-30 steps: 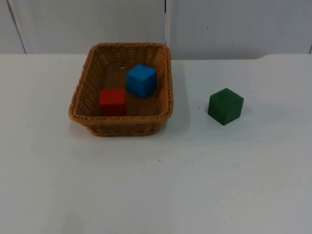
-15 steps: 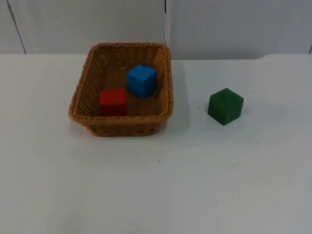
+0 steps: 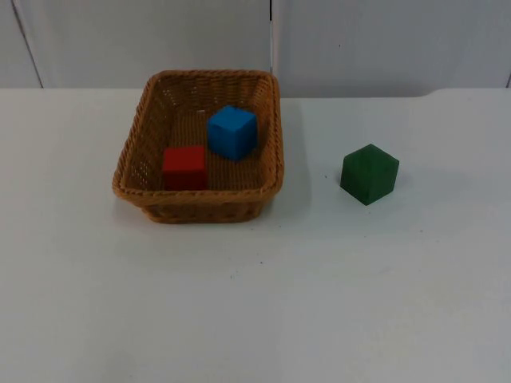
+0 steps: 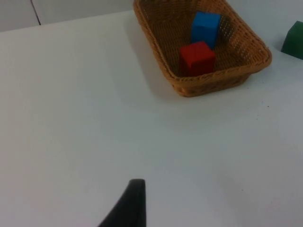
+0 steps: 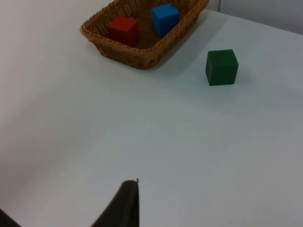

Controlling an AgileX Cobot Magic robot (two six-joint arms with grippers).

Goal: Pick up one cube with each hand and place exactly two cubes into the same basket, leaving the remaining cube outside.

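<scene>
A woven brown basket point(image 3: 136, 155) stands on the white table left of centre. Inside it lie a red cube point(image 3: 184, 167) near the front wall and a blue cube point(image 3: 232, 132) behind it to the right. A green cube point(image 3: 369, 173) sits on the table to the right, apart from the basket. My left gripper point(image 4: 130, 204) waits over bare table well short of the basket point(image 4: 215, 81), with the red cube point(image 4: 197, 57) and blue cube point(image 4: 205, 28) ahead. My right gripper point(image 5: 124, 204) also waits, far back from the green cube point(image 5: 221, 67) and the basket point(image 5: 137, 56).
The grey partition wall point(image 3: 271, 40) closes the table behind the basket. Bare white table point(image 3: 263, 303) stretches across the front and between basket and green cube.
</scene>
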